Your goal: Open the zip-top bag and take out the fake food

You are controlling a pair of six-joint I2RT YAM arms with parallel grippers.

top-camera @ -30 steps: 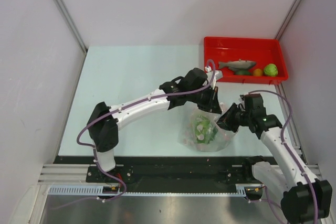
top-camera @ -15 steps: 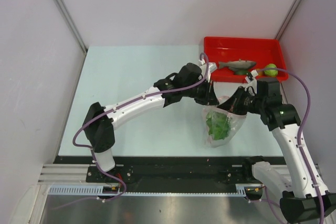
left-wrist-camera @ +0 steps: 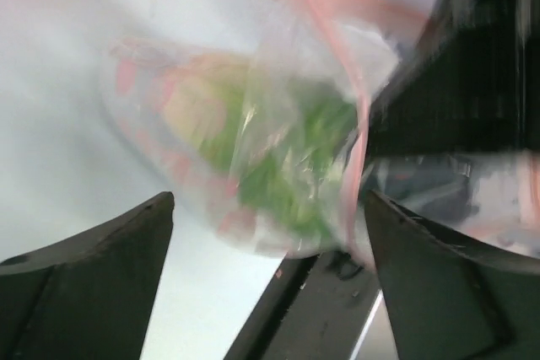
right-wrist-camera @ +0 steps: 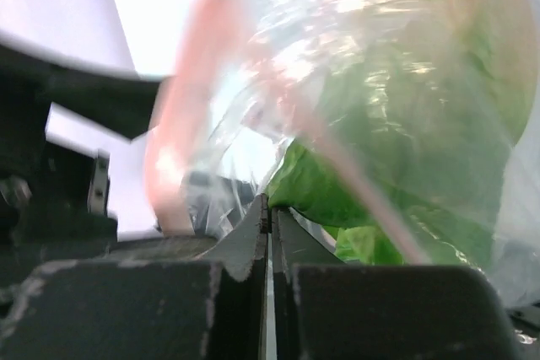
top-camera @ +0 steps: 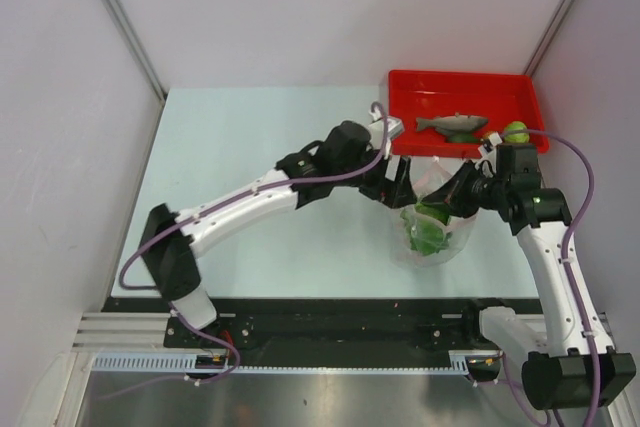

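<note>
zip-top bag (top-camera: 437,247) is held up right of centre, just near of red tray (top-camera: 460,82), lettuce piece (top-camera: 425,232) inside | right gripper (top-camera: 460,194) is clamped on its film; left gripper (top-camera: 402,185) is spread wide, nothing held | mouth is judged best tipped trayward, clamp held firm

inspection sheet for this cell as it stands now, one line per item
surface: pale green table, no spills seen
job's things: zip-top bag between the two grippers, leafy green piece inside; grey fish and light green round fruit in the red tray
clutter: nothing seen
grippers: left gripper open, fingers wide at the bag's mouth; right gripper shut on the bag's film
cables: purple cable along the left arm, purple loop beside the right arm
surroundings: white walls, metal rail at the near edge
</note>
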